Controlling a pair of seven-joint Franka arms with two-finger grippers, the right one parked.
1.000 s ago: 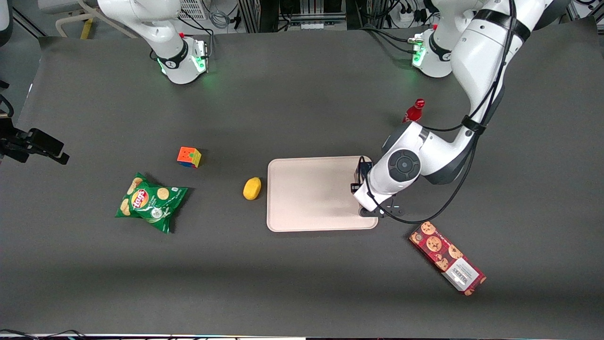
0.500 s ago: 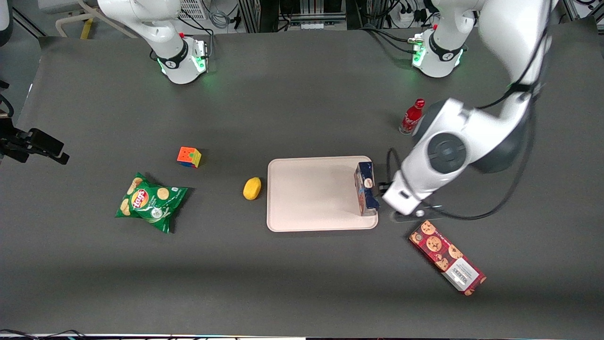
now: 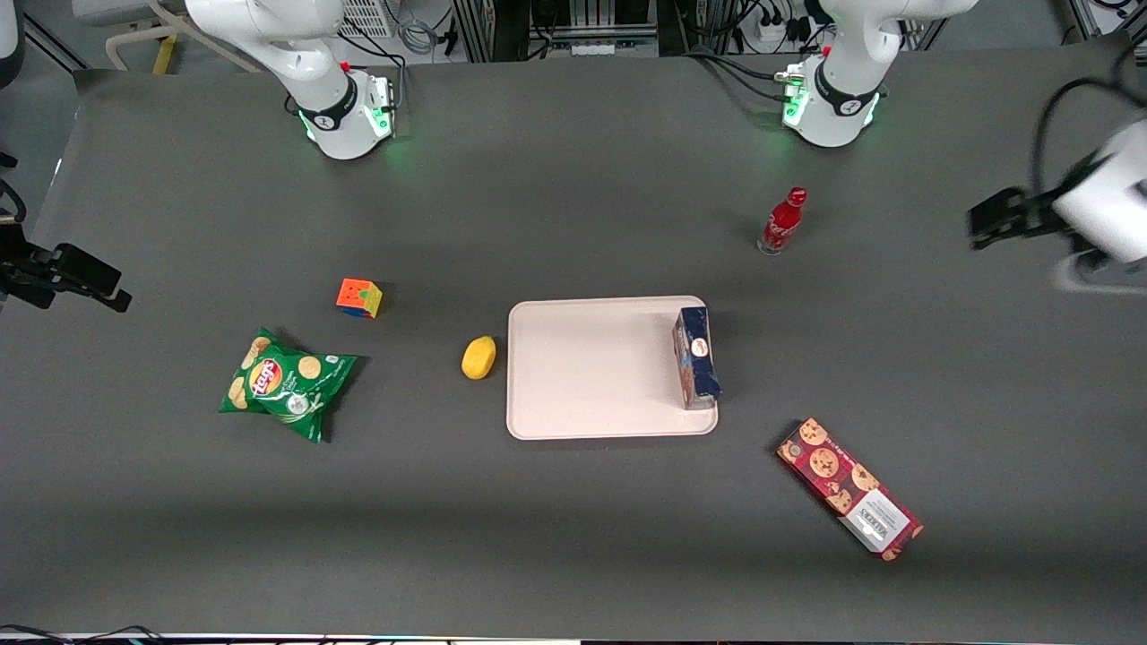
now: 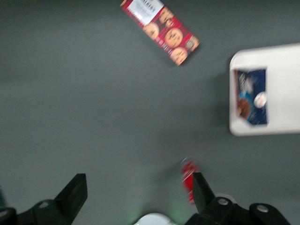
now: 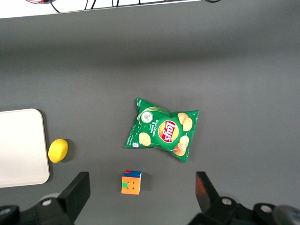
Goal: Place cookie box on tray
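Observation:
The cookie box [image 3: 696, 356], a narrow navy carton with an oval logo, rests on the pale pinkish-beige tray [image 3: 591, 367], at the tray's edge toward the working arm's end. Nothing touches it. The left gripper [image 3: 986, 219] hangs high over the table far toward the working arm's end, well apart from the box and tray. In the left wrist view the gripper [image 4: 138, 192] is open and empty, with bare table between its fingers. That view also shows the cookie box [image 4: 251, 96] on the tray [image 4: 281, 89].
A larger red cookie box [image 3: 847, 488] lies nearer the front camera than the tray. A red cola bottle [image 3: 782, 221] stands farther from it. A lemon [image 3: 478, 357], a colour cube [image 3: 359, 297] and a green chips bag [image 3: 285, 382] lie toward the parked arm's end.
The gripper let go of the cookie box, which stays on the tray. The arm then swung up and away toward the working arm's end of the table.

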